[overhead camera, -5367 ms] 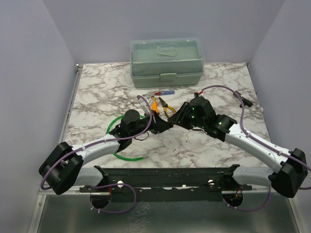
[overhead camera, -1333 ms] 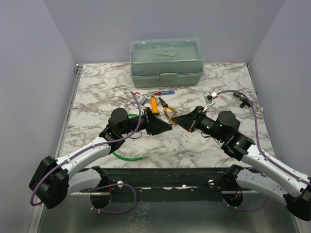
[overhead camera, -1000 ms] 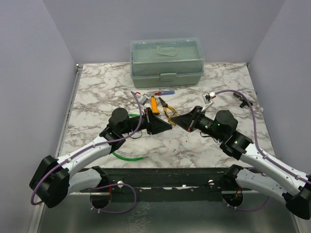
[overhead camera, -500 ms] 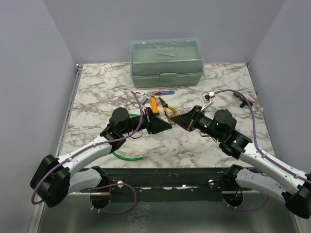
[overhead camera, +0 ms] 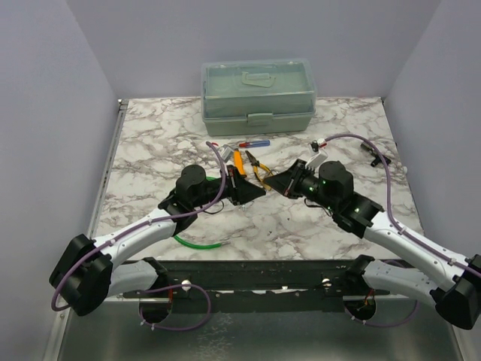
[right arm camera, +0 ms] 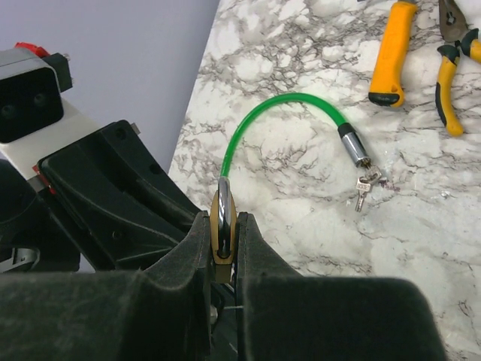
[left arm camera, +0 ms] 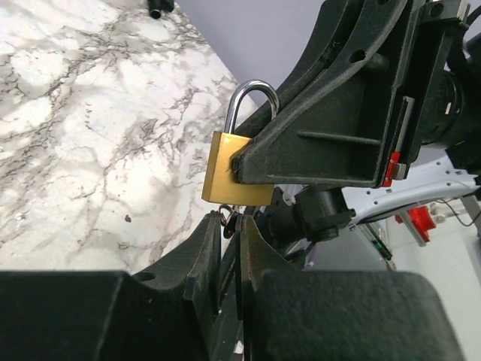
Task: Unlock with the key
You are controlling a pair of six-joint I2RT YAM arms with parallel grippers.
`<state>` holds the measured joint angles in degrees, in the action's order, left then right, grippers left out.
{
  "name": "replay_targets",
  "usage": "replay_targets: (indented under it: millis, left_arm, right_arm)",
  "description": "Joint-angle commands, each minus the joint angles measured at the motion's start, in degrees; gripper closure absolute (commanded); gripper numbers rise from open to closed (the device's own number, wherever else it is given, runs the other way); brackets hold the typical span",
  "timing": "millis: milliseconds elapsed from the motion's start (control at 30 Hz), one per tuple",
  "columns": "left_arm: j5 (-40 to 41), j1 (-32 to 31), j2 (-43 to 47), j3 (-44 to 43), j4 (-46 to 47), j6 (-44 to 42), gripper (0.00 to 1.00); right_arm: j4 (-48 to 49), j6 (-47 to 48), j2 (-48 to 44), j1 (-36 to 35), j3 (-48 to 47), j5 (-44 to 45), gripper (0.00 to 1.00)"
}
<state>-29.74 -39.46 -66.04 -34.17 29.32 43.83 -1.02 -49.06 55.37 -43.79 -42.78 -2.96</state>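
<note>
While the right end effector [right arm camera: 223, 233] squeezes the padlock [left arm camera: 229, 177] tight, the left end effector [left arm camera: 230, 232], pinching the key [left arm camera: 228, 219], should push straight in, then turn slowly.

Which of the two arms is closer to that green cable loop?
Left. The left arm passes directly over the green cable loop; the right arm is off to the loop's right, clear of it.
</note>
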Motion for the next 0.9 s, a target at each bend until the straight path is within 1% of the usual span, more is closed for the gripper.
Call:
replay_targets:
  millis: [0, 267, 467, 667, 867]
  left_arm:
    - [8.8, -0.2, -1.1, -2.4, -3.6, -5.8, 1.00]
    - [12.2, -1.6, -1.5, -3.6, -6.8, -9.7, 1.00]
    - [17.5, -4.2, -2.3, -5.6, -10.7, -15.0, 1.00]
    - [20.9, -6.4, -3.6, -7.0, -12.9, -18.1, 1.00]
    - [20.5, -7.2, -2.7, -6.4, -13.4, -19.7, 1.00]
  right_arm:
    - [-2.3, -3.1, 0.7, -0.9, -3.5, -2.6, 1.00]
    - [-5.3, -4.2, 3.8, -0.9, -5.7, -2.3, 1.00]
    - [-8.5, -5.4, 5.8, -0.9, -7.7, -1.8, 1.00]
    - [-9.0, -5.8, 6.3, -0.9, -8.0, -1.9, 1.00]
    - [-9.0, -5.8, 5.8, -0.9, -7.5, -1.4, 1.00]
